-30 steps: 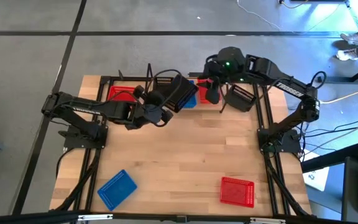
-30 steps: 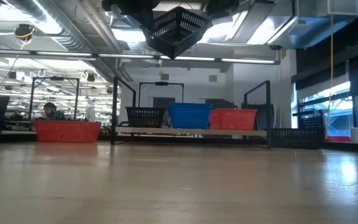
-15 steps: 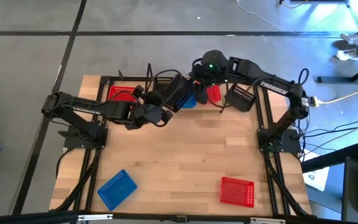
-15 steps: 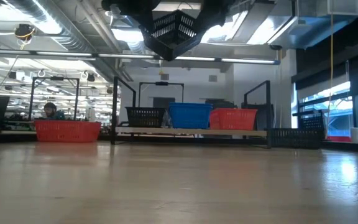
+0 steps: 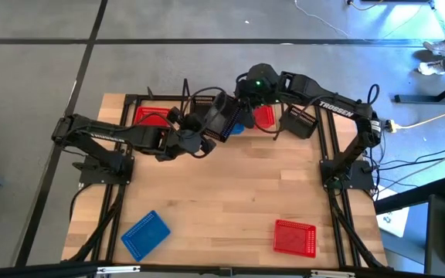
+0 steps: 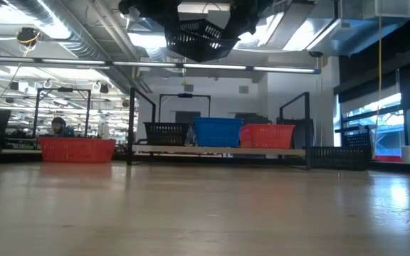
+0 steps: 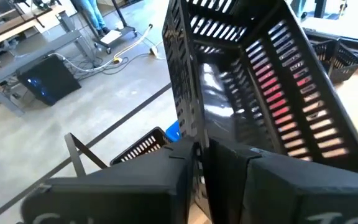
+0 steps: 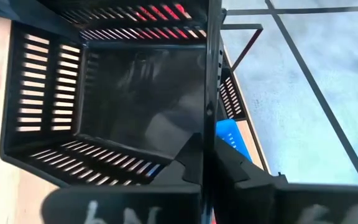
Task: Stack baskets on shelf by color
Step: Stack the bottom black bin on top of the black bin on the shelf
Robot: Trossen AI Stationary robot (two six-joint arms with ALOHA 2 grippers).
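A black mesh basket is held high above the table's far middle; it also shows in the low view. My left gripper is starting to open on its left side. My right gripper is shut on its right side. The shelf stands at the far edge and bears a black basket, a blue basket and a red basket side by side on their bottoms. My left gripper has one upright wall of the black basket at its rim edge between its two fingers, one inside and one outside. The basket is lifted clear and tilted, its opening turned sideways. My right gripper pinches the rim of the opposite wall between its two fingers, one inside the basket and one outside, coming from the table's right. The basket hangs clear of the table and the shelf.
A red basket sits at the far left and a black basket at the far right. A blue basket lies near the front left and a red basket near the front right. The table's middle is bare wood.
My right gripper has gone toward the table's left, to the black basket held by my left gripper, and now has its rim. The basket has risen a little and turned from corner-down to nearly level in the low view.
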